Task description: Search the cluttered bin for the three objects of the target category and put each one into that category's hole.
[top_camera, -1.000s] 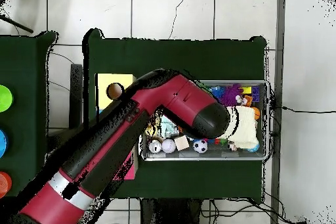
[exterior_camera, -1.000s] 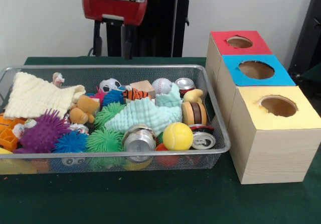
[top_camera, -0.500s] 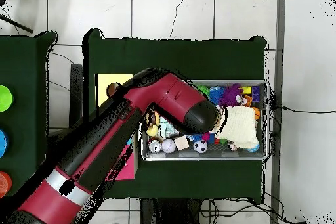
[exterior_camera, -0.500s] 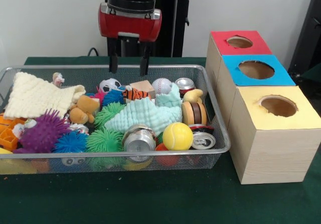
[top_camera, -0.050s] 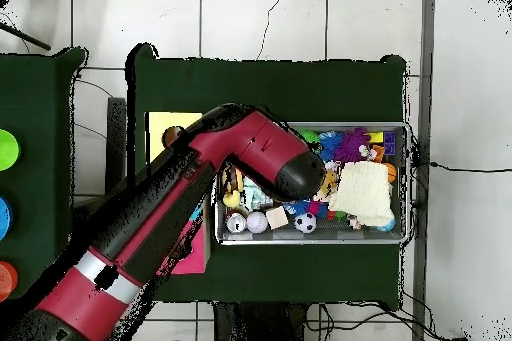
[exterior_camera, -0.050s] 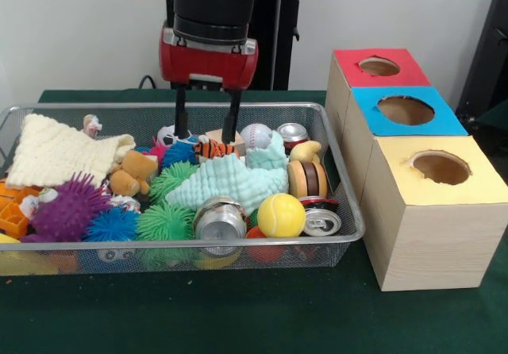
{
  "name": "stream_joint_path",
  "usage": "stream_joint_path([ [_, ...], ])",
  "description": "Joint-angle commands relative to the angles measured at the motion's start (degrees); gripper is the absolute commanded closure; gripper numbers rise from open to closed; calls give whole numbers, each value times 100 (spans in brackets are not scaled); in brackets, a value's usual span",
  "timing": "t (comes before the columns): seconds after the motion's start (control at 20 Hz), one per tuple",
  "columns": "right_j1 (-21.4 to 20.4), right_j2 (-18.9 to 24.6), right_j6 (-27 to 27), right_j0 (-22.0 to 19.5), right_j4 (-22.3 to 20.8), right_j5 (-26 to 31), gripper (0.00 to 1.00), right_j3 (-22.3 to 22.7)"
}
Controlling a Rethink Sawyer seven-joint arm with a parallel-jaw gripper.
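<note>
My gripper (exterior_camera, -0.050s: 205,136) hangs open over the back of the wire bin (exterior_camera, -0.050s: 198,244). Its fingertips straddle the striped tiger toy (exterior_camera, -0.050s: 211,148) and hover above the toys, in front of the soccer ball (exterior_camera, -0.050s: 170,134) and the wooden block (exterior_camera, -0.050s: 232,139). Nothing is held between them. A baseball (exterior_camera, -0.050s: 255,136), a yellow ball (exterior_camera, -0.050s: 281,215) and cans (exterior_camera, -0.050s: 220,221) (exterior_camera, -0.050s: 292,132) (exterior_camera, -0.050s: 321,223) lie among the clutter. To the right stand the red box (exterior_camera, -0.050s: 349,56), blue box (exterior_camera, -0.050s: 367,104) and yellow box (exterior_camera, -0.050s: 397,171), each with a round hole. In the overhead view the arm (top_camera, -0.050s: 250,157) hides the gripper.
A mint cloth (exterior_camera, -0.050s: 230,181) drapes over the bin's middle and a cream cloth (exterior_camera, -0.050s: 59,151) (top_camera, -0.050s: 362,192) covers the back left. Spiky balls in purple (exterior_camera, -0.050s: 67,207), blue (exterior_camera, -0.050s: 111,225) and green (exterior_camera, -0.050s: 165,221), a teddy (exterior_camera, -0.050s: 135,171) and a burger toy (exterior_camera, -0.050s: 307,178) fill the rest.
The gripper has come down from above the bin's back rim and shifted right, but its fingertips are still above the toys at the back. The bin's contents have not moved.
</note>
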Motion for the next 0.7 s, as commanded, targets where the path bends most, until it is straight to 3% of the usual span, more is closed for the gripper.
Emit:
stream_joint_path([
  [0.05,390,551,1738,-174,618,552,0,-687],
  [0.25,458,529,1736,-251,655,543,0,-863],
  [0.4,557,381,2019,-285,602,457,0,-1067],
  [0.7,643,380,2368,-61,668,371,0,-866],
])
